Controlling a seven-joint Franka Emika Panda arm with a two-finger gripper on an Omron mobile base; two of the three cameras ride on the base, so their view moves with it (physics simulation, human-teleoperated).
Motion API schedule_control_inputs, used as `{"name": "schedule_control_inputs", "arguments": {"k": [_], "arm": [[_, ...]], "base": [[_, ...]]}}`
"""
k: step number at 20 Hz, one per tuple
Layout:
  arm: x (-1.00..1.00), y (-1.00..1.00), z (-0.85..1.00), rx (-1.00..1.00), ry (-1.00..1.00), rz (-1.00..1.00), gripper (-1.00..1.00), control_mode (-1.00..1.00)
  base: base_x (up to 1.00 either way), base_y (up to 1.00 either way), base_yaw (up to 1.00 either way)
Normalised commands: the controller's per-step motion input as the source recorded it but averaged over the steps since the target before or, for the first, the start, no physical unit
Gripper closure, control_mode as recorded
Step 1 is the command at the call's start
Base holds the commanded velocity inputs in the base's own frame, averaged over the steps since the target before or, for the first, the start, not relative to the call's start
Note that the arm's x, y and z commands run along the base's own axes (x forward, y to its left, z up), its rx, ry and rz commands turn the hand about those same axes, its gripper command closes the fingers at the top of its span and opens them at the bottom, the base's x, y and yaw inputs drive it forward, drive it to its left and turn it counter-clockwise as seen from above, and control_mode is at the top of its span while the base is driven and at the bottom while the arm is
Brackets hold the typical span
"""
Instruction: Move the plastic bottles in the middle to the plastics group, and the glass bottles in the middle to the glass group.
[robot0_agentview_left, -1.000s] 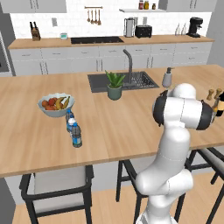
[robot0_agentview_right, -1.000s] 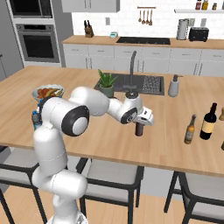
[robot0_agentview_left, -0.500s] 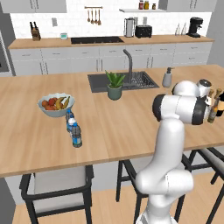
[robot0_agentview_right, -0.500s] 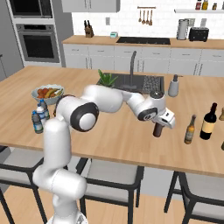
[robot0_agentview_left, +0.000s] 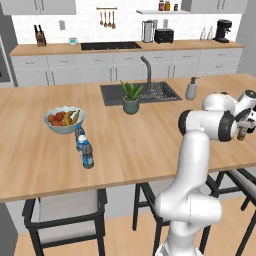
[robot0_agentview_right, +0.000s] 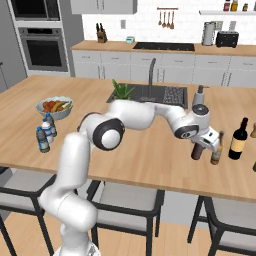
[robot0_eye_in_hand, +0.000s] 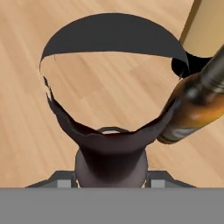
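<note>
My gripper (robot0_agentview_right: 198, 146) is shut on a slim dark brown glass bottle (robot0_agentview_right: 198, 152), held upright low over the right end of the island. Whether its base touches the wood I cannot tell. In the hand view I look down the bottle's neck (robot0_eye_in_hand: 109, 153), with the gripper (robot0_eye_in_hand: 111, 176) around it. A second brown bottle (robot0_agentview_right: 217, 150) stands just to its right, then the big dark wine bottle (robot0_agentview_right: 238, 140). Far left, small plastic water bottles (robot0_agentview_left: 81, 141) stand in a cluster, a greyish blue-capped one (robot0_agentview_left: 87, 155) at its front. From the left base, the gripper (robot0_agentview_left: 243, 122) is at the right edge.
A bowl of fruit (robot0_agentview_left: 63, 120) sits behind the plastic bottles. A potted plant (robot0_agentview_left: 131, 98) and a soap dispenser (robot0_agentview_left: 191, 90) flank the sink (robot0_agentview_left: 160, 92). Stools stand under the island's near edge. The wine bottle, with its pale tan label (robot0_eye_in_hand: 205, 26), stands close beside the second brown bottle.
The arm has swung to the right with the brown bottle in its grip, from the island's middle to beside the other brown bottle and the wine bottle.
</note>
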Motion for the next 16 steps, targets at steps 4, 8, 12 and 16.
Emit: {"name": "schedule_control_inputs", "arguments": {"k": [4,8,12,16], "arm": [[0.0,-0.08,-0.17,-0.05,0.0,0.0,1.0,-1.0],[0.0,0.02,-0.21,-0.09,0.01,0.0,1.0,-1.0],[0.0,0.05,-0.2,-0.04,0.02,0.0,1.0,-1.0],[0.0,0.0,-0.24,-0.04,0.0,0.0,1.0,-1.0]], "base": [[0.0,0.0,0.0],[0.0,0.0,0.0],[0.0,0.0,0.0],[0.0,0.0,0.0]]}}
